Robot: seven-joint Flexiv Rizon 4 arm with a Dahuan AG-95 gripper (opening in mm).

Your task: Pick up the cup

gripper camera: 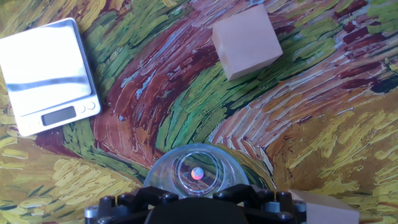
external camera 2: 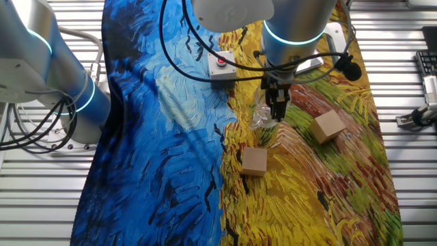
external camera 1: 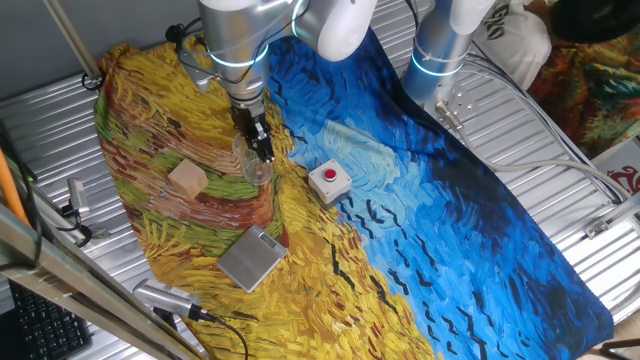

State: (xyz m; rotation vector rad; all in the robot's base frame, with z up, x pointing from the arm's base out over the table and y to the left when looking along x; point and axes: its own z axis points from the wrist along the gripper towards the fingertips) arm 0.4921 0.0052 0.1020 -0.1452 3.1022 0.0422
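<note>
1. Right now the claw [external camera 1: 263, 152] hangs straight down over the yellow part of the painted cloth [external camera 1: 420, 230] that covers the tabletop [external camera 1: 560, 130], left of centre in one fixed view.
2. Its dark fingers [external camera 2: 276, 109] reach down to the cup [external camera 1: 252, 160], a clear little vessel that is hard to make out against the brushstrokes.
3. From the other fixed view the cup [external camera 2: 263, 117] sits directly under the fingertips, just above the middle of the frame.
4. In the hand view the cup [gripper camera: 198, 168] shows at the bottom centre, its round rim partly hidden by the black claw body [gripper camera: 196, 210].
5. I cannot tell whether the fingers are pressing on the cup wall or only standing beside it; the gap between the fingers is wide.
6. One tan wooden cube [external camera 1: 187, 179] lies just left of the cup in one fixed view, near it but apart.
7. A second cube [external camera 2: 255, 161] rests lower in the other fixed view, below the cup.
8. The white box with a red button [external camera 1: 329, 181] sits to the right of the cup in one fixed view, on the boundary of blue and yellow.
9. A small silver scale [gripper camera: 48, 74] occupies the upper left of the hand view, well apart from the cup.
</note>
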